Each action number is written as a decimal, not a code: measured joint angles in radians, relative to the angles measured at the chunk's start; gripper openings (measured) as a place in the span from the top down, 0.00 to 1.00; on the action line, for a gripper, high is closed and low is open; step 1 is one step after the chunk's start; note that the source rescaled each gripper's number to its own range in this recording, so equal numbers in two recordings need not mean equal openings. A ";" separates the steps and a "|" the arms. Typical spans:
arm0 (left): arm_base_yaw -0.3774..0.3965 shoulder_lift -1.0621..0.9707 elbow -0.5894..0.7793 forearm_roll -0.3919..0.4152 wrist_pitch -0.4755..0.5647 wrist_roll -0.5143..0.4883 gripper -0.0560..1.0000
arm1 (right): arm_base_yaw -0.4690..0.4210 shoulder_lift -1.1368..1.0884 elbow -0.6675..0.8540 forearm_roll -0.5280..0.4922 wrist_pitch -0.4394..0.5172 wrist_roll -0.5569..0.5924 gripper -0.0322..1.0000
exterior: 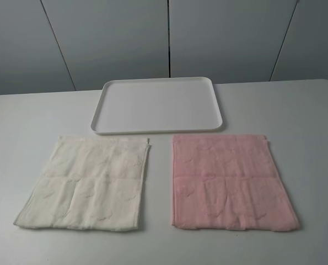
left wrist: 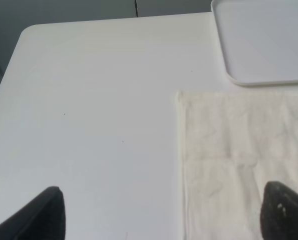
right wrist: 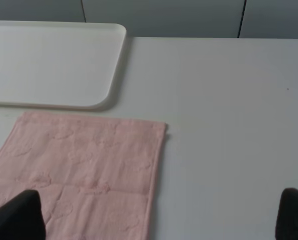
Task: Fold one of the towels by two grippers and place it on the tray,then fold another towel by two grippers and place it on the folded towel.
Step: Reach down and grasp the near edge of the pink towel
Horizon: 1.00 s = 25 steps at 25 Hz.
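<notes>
The pale pink towel (exterior: 230, 179) lies flat and unfolded at the front right of the table; the right wrist view shows its far right corner (right wrist: 83, 170). The cream-white towel (exterior: 89, 182) lies flat at the front left, its far left corner (left wrist: 234, 160) in the left wrist view. Behind both sits the white tray (exterior: 158, 105), with nothing in it. Neither arm shows in the exterior high view. My left gripper (left wrist: 164, 220) hangs open short of the cream towel. My right gripper (right wrist: 156, 222) hangs open short of the pink towel. Both hold nothing.
The white table (exterior: 296, 110) has a rounded far left corner (left wrist: 31, 30) and a grey panelled wall (exterior: 219, 38) behind it. Bare tabletop lies left of the cream towel and right of the pink towel.
</notes>
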 joint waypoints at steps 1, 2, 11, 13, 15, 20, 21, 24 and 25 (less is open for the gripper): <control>0.000 0.000 0.000 0.000 0.000 0.000 0.00 | 0.000 0.000 0.000 0.000 0.000 0.000 0.00; 0.000 0.000 0.000 0.000 0.000 0.000 0.00 | 0.000 0.000 0.000 0.000 0.000 0.000 0.00; 0.000 0.000 -0.007 0.014 -0.019 -0.031 0.00 | 0.000 0.000 0.000 -0.023 -0.018 0.106 0.00; 0.000 0.002 -0.030 0.014 -0.053 -0.025 0.00 | 0.000 -0.002 -0.010 -0.035 -0.042 0.137 0.00; 0.000 0.035 -0.055 0.014 -0.078 -0.004 0.00 | 0.000 0.007 -0.028 -0.037 -0.052 0.146 0.00; 0.000 0.243 -0.103 0.000 -0.134 0.095 0.00 | 0.000 0.167 -0.070 -0.043 -0.077 0.114 0.00; 0.000 0.293 -0.107 -0.013 -0.163 0.116 0.00 | 0.000 0.207 -0.076 -0.044 -0.097 0.112 0.00; 0.000 0.442 -0.134 -0.106 -0.287 0.204 0.00 | 0.000 0.322 -0.087 -0.044 -0.183 0.084 0.00; 0.000 0.499 -0.143 -0.154 -0.313 0.252 0.00 | 0.000 0.356 -0.090 -0.044 -0.206 0.064 0.00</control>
